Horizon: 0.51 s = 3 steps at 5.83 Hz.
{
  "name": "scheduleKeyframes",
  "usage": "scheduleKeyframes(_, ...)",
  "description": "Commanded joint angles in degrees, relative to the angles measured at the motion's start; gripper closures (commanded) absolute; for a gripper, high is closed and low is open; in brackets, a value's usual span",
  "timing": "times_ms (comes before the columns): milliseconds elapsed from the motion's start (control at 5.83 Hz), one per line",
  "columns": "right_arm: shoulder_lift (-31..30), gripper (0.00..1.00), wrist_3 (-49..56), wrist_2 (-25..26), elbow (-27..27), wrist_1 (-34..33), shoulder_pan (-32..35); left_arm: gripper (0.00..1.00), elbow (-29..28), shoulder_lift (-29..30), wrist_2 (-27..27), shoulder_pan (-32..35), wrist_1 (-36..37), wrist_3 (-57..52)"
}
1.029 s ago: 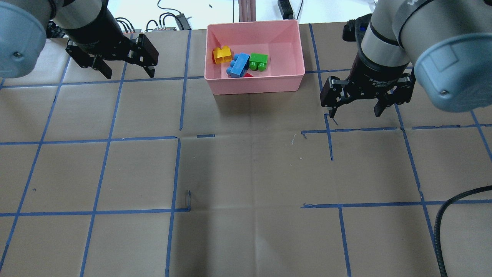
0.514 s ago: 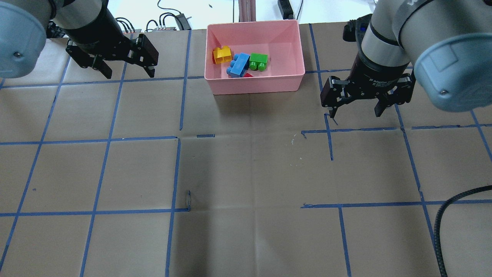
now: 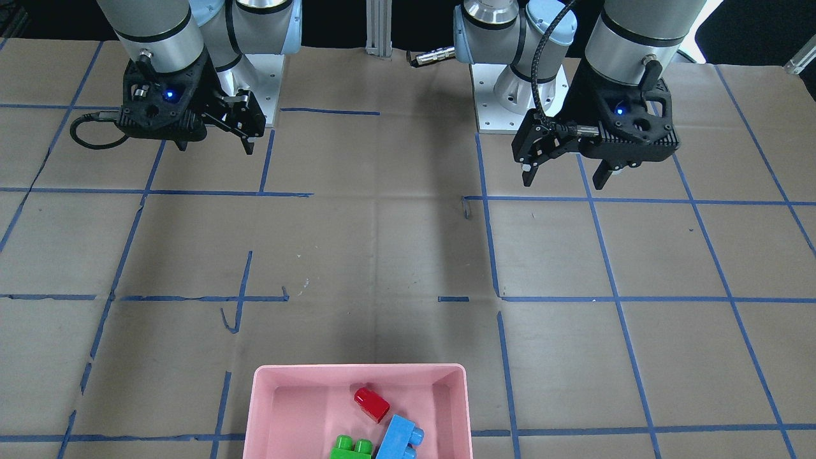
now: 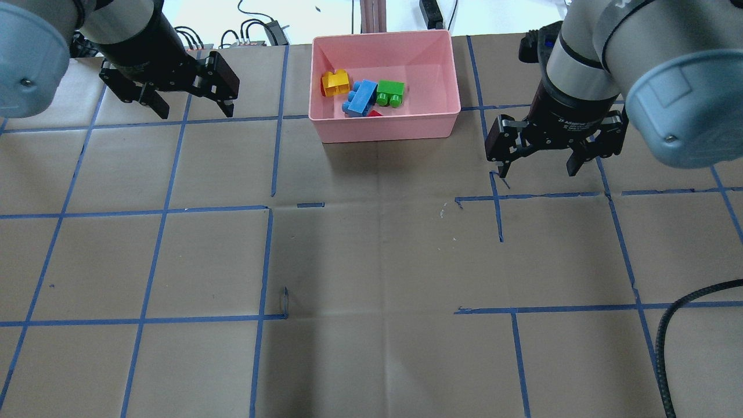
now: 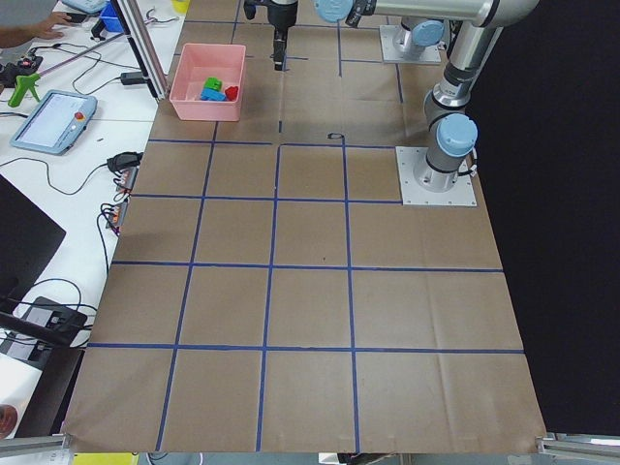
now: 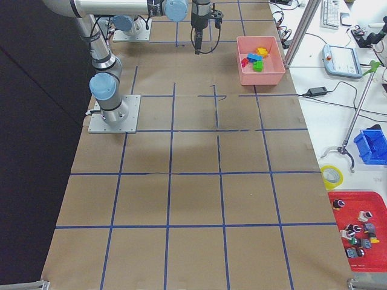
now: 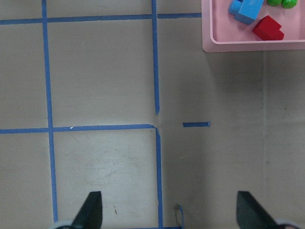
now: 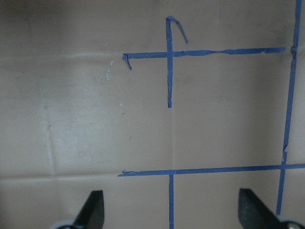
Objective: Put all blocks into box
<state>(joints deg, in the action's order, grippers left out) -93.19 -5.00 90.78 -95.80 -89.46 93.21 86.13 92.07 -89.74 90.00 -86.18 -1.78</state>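
The pink box point(image 4: 383, 130) stands at the far middle of the table. In it lie the yellow block point(image 4: 335, 83), the blue block point(image 4: 360, 97), the green block point(image 4: 390, 93) and the red block point(image 4: 375, 114), which is partly hidden by the near wall. My left gripper point(image 4: 194, 110) is open and empty, hovering left of the box. My right gripper point(image 4: 537, 170) is open and empty, right of the box and a little nearer. The left wrist view shows the box corner point(image 7: 209, 45) with the red block point(image 7: 268, 28) and the blue block point(image 7: 245, 9). The right wrist view shows only paper and tape.
Brown paper with blue tape lines point(image 4: 273, 209) covers the table. An aluminium post point(image 4: 371, 14) and cables stand behind the box. A black cable point(image 4: 667, 337) loops at the near right. A white bench with tools point(image 6: 338, 60) runs beyond the far edge.
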Motion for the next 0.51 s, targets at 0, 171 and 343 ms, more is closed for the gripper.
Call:
scheduleKeyframes(0,-0.1,0.00,0.2,0.3,0.2,0.1,0.0,0.01,0.0,-0.1,0.0,0.0,0.0,-0.1)
scheduleKeyframes(171,-0.2,0.00,-0.4,0.1,1.0,-0.2,0.0,0.01,0.0,-0.1,0.0,-0.1,0.0,0.0)
scheduleKeyframes(343,0.1,0.00,-0.7,-0.1,1.2,-0.2,0.1,0.01,0.1,-0.1,0.0,0.0,-0.1,-0.1)
